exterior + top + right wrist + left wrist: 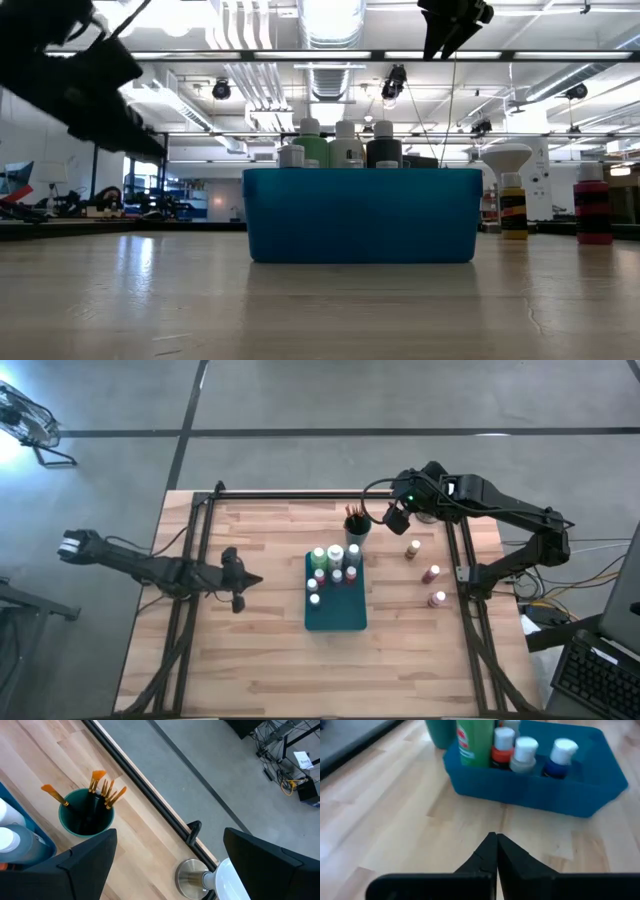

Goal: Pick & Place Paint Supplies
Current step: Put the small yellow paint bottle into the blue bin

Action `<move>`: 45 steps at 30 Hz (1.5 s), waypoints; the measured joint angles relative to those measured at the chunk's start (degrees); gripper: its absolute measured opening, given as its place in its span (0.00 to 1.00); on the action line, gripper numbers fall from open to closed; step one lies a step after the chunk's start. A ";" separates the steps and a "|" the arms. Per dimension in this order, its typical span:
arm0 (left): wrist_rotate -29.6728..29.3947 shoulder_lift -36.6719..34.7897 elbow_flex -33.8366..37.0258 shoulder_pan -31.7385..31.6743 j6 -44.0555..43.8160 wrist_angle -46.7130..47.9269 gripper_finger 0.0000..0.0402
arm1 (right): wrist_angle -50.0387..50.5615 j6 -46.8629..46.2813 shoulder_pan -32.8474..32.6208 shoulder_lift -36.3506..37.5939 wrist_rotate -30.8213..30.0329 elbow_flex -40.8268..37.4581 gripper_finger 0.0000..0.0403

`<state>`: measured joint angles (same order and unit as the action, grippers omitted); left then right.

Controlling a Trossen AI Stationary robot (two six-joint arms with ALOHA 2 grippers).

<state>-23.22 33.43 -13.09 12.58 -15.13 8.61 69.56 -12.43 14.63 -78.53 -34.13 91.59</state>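
Several white-capped paint bottles and a taller light-green bottle (pixel 475 740) stand in the far end of the teal tray (pixel 336 610). Three more small bottles (pixel 431 573) stand on the wood to the tray's right. Brushes (pixel 102 787) stick bristles-up out of a teal cup (pixel 357 525) just beyond the tray. My left gripper (pixel 496 840) is shut with nothing in it, low over the table left of the tray (pixel 256 579). My right gripper (pixel 169 837) hangs open, high over the table's far right near the cup (pixel 397 520).
A white-domed object on a round metal stand (pixel 197 876) is at the table's far right edge. A black frame rail (pixel 330 494) runs along the far edge, with side rails left and right. Bare wood lies near and left of the tray.
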 joint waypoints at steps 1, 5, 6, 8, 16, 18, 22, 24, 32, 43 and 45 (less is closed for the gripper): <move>0.71 -1.07 1.25 0.02 0.35 -0.53 0.01 | 0.00 0.02 0.01 -0.01 0.01 0.00 0.90; 2.99 -4.82 5.29 0.02 0.97 -1.81 0.01 | 0.00 0.00 0.02 0.01 0.00 0.00 0.90; 3.03 -5.59 6.14 0.02 0.40 -1.99 0.00 | 0.00 0.01 0.01 -0.01 0.00 0.00 0.90; 3.02 -7.01 7.46 0.00 -0.32 -2.15 0.00 | -0.01 0.01 0.01 0.01 0.00 0.00 0.90; 2.83 -9.20 9.72 0.00 4.61 -3.11 0.01 | 0.00 0.02 0.00 -0.01 0.00 0.00 0.90; 2.76 -8.82 9.74 0.00 5.22 -3.16 0.01 | 0.00 0.01 0.02 -0.01 0.00 0.00 0.90; 2.53 -8.67 9.72 0.00 5.24 -3.10 0.02 | 0.00 0.00 0.00 0.01 0.00 0.00 0.90; 2.53 -8.66 9.70 0.00 5.24 -3.06 0.02 | 0.00 0.01 0.00 -0.01 0.00 0.00 0.90; 2.33 -8.65 9.70 0.00 5.26 -2.92 0.02 | 0.00 0.01 0.02 -0.01 0.01 0.00 0.90; 2.33 -8.65 9.70 0.00 5.15 -2.78 0.02 | -0.01 0.01 0.00 -0.01 0.01 0.00 0.90; 2.33 -8.65 9.70 0.00 4.88 -2.68 0.02 | -0.08 -0.24 0.02 0.00 0.02 0.00 0.90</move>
<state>-20.88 24.77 -3.40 12.58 -10.25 5.93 69.48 -12.66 14.65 -78.53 -34.11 91.59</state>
